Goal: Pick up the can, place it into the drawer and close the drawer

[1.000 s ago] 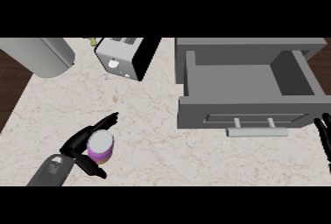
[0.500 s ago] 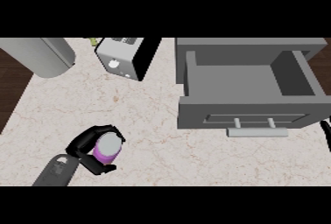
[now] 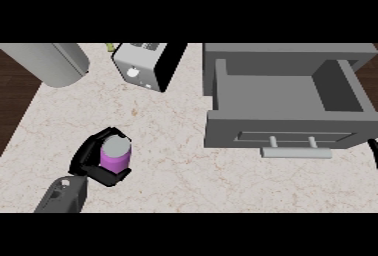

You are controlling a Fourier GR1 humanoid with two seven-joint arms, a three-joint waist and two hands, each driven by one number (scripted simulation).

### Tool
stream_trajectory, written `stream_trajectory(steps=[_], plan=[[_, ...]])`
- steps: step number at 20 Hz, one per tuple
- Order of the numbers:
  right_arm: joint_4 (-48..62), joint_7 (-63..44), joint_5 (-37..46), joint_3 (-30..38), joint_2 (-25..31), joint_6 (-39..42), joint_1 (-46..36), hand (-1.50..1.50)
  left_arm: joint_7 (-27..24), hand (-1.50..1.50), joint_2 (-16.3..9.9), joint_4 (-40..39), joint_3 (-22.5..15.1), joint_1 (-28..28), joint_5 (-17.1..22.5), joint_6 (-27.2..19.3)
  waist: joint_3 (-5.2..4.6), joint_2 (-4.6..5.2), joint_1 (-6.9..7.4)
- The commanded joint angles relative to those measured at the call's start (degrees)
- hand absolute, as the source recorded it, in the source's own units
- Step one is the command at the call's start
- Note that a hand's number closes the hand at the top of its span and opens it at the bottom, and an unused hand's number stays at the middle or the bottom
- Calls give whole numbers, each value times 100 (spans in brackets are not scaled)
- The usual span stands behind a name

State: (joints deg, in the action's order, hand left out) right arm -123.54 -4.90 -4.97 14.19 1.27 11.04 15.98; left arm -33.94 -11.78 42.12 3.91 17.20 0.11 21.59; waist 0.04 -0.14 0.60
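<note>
In the head view, the purple can (image 3: 116, 154) is held just above the bench (image 3: 177, 165) at lower left, enclosed by the left robot hand (image 3: 94, 159), whose fingers curl round it, well apart from the open drawer (image 3: 284, 100).

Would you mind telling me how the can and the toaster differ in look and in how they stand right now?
The can is a small purple cylinder with a grey top; the toaster is a larger boxy white and black appliance. The can is held near the counter's front with the left hand curled round it; the toaster stands free at the back, untouched. The toaster rests on the marble counter and the can is held just above it, both left of the open drawer.
</note>
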Motion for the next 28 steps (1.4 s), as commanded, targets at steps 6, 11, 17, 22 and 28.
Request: stream_trajectory(steps=[6,11,17,22,28], plan=[[-296,-1,-89,-57,-121,31,297,-150,1150,150,585,1448,787,-18,717,-1900,5,-24,-17],[76,138,-186,194,43,156,64,-150,2183,150,748,2816,307,-104,620,-2123,1,-6,-42],[-331,21,-363,226,-17,272,437,-150,3171,150,1125,3856,-332,347,106,-2856,2,-17,-70],[-200,123,-92,130,-69,227,234,-150,3650,150,1170,3609,-668,1033,66,-3304,-3,10,-106],[-201,129,-96,56,-121,50,244,-150,4707,150,1125,3733,-673,2085,-77,-3386,-1,8,-106]])
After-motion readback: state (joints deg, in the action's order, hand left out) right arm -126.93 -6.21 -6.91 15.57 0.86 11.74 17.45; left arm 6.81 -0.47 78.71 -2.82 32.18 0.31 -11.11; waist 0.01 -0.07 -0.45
